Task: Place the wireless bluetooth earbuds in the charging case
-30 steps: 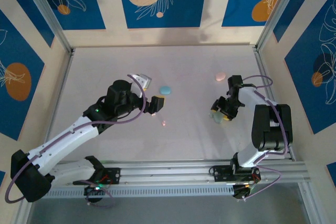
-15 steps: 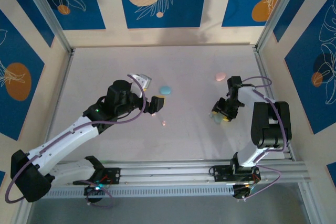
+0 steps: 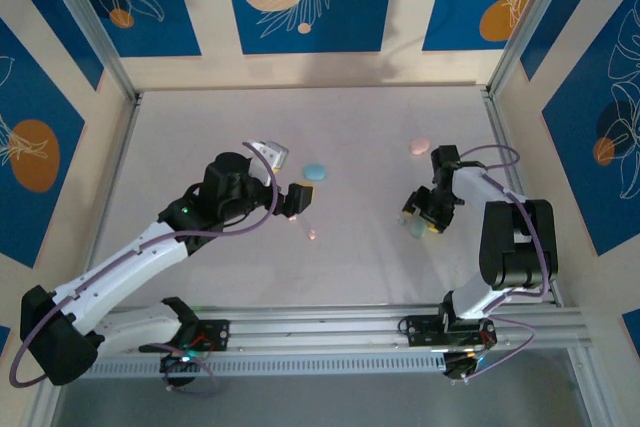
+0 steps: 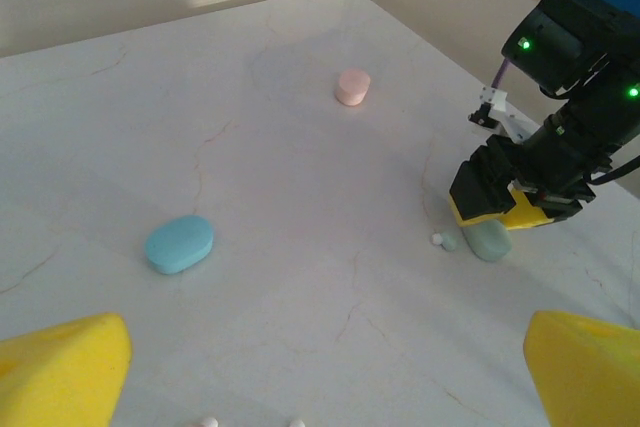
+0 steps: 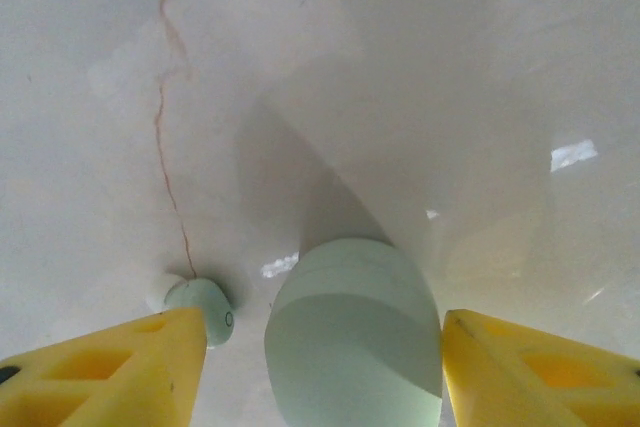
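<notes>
A pale green charging case [image 5: 352, 337] lies on the table between the yellow fingers of my right gripper [image 5: 320, 347], which stands open around it with a gap on the left side. A small pale green earbud [image 5: 205, 305] with a white tip lies just left of the case, beside the left finger. In the top view the right gripper [image 3: 422, 215] hangs over the case [image 3: 416, 229] at the right of the table. My left gripper [image 3: 300, 197] is open and holds nothing. Two tiny white earbuds [image 4: 208, 422] lie between its fingertips at the bottom edge of the left wrist view.
A blue case [image 3: 316, 171] lies mid-table just beyond the left gripper, and a pink case [image 3: 420, 146] sits farther back on the right. A tiny pinkish bud [image 3: 312, 235] lies near the table's middle. Metal posts and walls bound the table.
The right gripper has shifted slightly over the green case. The left arm has not moved.
</notes>
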`<action>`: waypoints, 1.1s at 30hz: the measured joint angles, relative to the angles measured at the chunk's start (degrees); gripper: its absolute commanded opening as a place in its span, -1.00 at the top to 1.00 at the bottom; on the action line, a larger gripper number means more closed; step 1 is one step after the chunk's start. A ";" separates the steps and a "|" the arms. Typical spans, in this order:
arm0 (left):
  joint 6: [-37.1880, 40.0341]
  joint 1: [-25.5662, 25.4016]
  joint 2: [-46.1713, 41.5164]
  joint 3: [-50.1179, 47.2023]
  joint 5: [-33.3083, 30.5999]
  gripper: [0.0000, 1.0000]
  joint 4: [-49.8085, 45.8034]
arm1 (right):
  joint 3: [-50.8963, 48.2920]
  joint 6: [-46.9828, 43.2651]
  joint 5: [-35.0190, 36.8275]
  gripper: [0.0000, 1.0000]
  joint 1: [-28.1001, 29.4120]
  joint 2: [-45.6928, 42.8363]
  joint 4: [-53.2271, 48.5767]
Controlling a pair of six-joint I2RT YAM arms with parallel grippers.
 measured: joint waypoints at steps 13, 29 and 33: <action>0.00 0.00 0.00 0.00 0.00 -1.00 0.00 | -1.29 1.70 2.49 -0.06 2.05 -0.04 -1.22; 0.00 0.00 0.98 0.09 0.17 -1.00 0.00 | -2.03 1.66 3.02 0.18 3.13 -0.09 -0.90; -0.02 0.00 0.98 0.11 0.17 -1.00 0.02 | -2.21 1.42 3.13 0.19 3.26 -0.63 -0.42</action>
